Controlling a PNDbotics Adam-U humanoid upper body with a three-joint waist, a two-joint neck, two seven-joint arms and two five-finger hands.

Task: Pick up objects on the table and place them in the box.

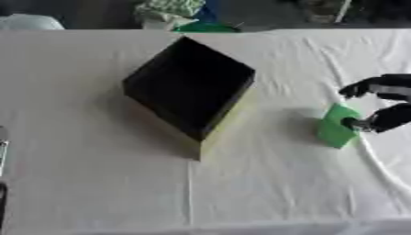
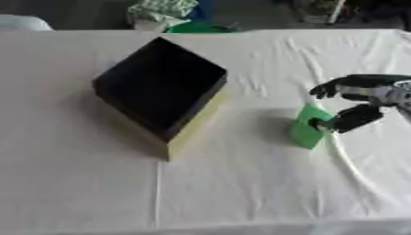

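Note:
A chunky green object (image 2: 306,129) stands tilted on the white tablecloth at the right. My right hand (image 2: 359,101) comes in from the right edge, its fingers and thumb spread; one black fingertip (image 2: 325,124) touches the green object's right edge, another finger (image 2: 324,89) hovers above it. An open box (image 2: 160,87) with a dark inside and pale yellow outer wall sits left of centre, turned corner-on. A sliver of my left arm shows at the left edge in the left eye view; its hand is out of sight.
The white cloth (image 2: 241,193) covers the whole table, with creases near the right side. Beyond the far edge lie a green-and-white bundle (image 2: 160,11) and other clutter.

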